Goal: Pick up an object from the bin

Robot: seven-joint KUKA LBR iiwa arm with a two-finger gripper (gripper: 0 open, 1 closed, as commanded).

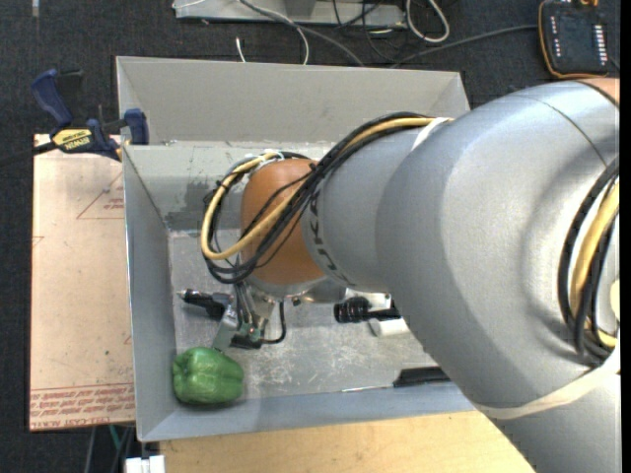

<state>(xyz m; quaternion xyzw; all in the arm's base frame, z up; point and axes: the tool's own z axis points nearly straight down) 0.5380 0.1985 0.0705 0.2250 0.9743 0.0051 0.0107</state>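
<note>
Green pepper-shaped thing [207, 377] is seen in the near left corner of the bin [148, 294], close against the left wall and near the front wall, so little room is left on those two sides. Bare floor lies open to its right. Gripper [245, 335] is seen just above and to the right of it, low over the floor. Whether the two touch cannot be told. Whether the gripper is spread or closed cannot be told either, its tip being small and mixed up with dark cable. Small black part [202, 302] lies just left of the gripper, apart from the green thing. Black piece with a white end [367, 311] lies right of the gripper, partly covered by the arm [473, 244]. Dark flat thing [422, 374] by the front wall is cut off by the arm, kind not made out. Middle of the floor is hidden by the orange cover [281, 230] and the yellow and black cables [222, 215] on the wrist. Right side of the bin is hidden behind the arm. Some open floor is seen along the left wall, behind the small black part.
</note>
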